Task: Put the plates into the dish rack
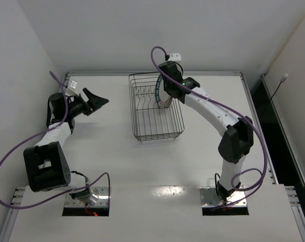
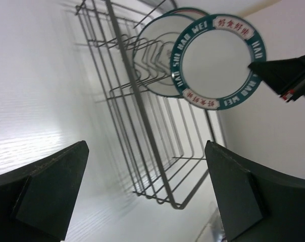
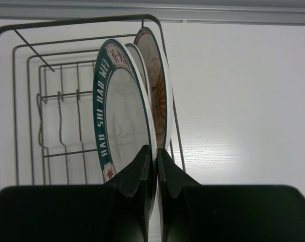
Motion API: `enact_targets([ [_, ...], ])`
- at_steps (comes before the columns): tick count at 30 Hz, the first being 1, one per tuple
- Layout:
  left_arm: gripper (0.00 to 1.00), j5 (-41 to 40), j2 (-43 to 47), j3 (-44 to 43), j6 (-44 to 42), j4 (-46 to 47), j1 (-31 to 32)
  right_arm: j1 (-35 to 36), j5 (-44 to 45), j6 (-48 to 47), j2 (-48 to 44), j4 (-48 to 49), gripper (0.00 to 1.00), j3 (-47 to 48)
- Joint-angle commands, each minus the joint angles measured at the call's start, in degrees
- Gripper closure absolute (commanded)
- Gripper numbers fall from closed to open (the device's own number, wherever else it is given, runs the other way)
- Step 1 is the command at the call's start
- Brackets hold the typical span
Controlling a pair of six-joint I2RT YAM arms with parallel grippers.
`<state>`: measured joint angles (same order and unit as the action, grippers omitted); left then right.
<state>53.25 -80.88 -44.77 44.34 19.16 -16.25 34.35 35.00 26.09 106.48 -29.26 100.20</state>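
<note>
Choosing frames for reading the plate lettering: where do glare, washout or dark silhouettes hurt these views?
Top external: glare patch on the white table near the arm bases. Left wrist: table washed out at left, round teal-rimmed white plate lettering crisp, open left gripper a dark silhouette. Right wrist: right gripper, clamping that plate's rim, black, featureless; rim text readable.

The round white plate with a dark teal rim [image 3: 123, 118] carries white block lettering around that rim, broken by white panels of red characters. The round white plate with an orange patterned centre [image 3: 160, 96] shows orange-brown linework. The rectangular wire dish rack [image 1: 156, 135] is dark grey, the flat desk [image 1: 102, 151] white, the right claw [image 3: 155, 151] black.
</note>
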Motion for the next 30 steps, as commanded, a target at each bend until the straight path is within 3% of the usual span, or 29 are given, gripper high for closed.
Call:
enact_targets([
  [1,0.0,-6.58,1.08,-2.15,-11.64,-14.93,2.09,0.28,4.8,-2.71,0.57,2.62,1.0,4.04],
  [10,0.0,-13.08,2.75,-3.57,-14.63,-19.25,4.65,0.28,7.35,-6.04,2.51,5.17,1.0,4.03],
  [22,0.0,-10.37,1.69,-1.64,-10.86,-13.45,4.65,0.28,2.45,-6.67,12.61,3.86,1.0,9.3],
  [30,0.0,-6.58,-0.68,-1.02,-9.62,-11.16,4.65,0.81,-1.25,-4.47,10.16,-0.45,0.88,12.3],
])
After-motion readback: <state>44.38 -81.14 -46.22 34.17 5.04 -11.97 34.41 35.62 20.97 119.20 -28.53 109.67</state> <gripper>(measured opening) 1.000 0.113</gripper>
